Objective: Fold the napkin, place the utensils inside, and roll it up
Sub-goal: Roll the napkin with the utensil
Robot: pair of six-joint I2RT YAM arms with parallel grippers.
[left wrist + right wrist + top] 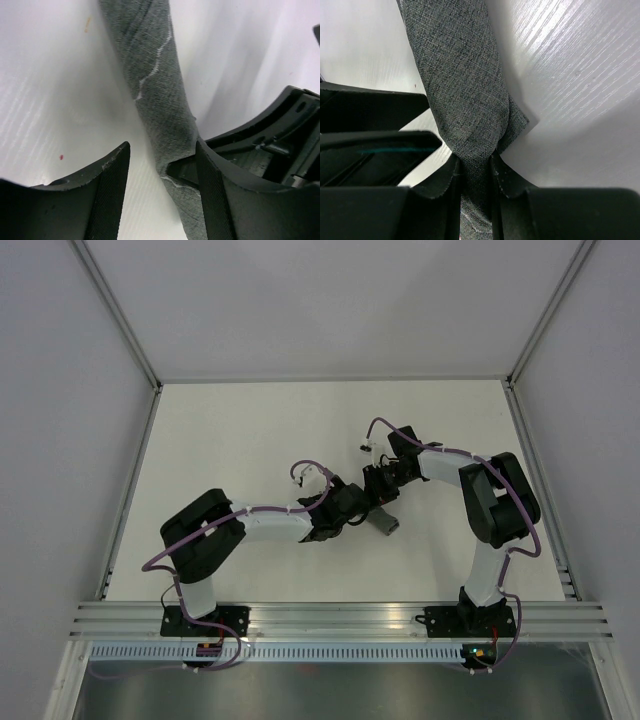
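One napkin (156, 95), rolled into a narrow grey tube, is lying on the white table (50, 75) between both arms; the right gripper (475, 175) is pinching it partway along, while the left gripper (162, 150) is straddling it, fingers apart

no legible text, labels, or numbers

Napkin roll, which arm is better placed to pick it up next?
Right, probably. The right claw is shut on the rolled napkin, pinching the cloth. The left claw stands open around the roll with a gap on one side, so it must close first.
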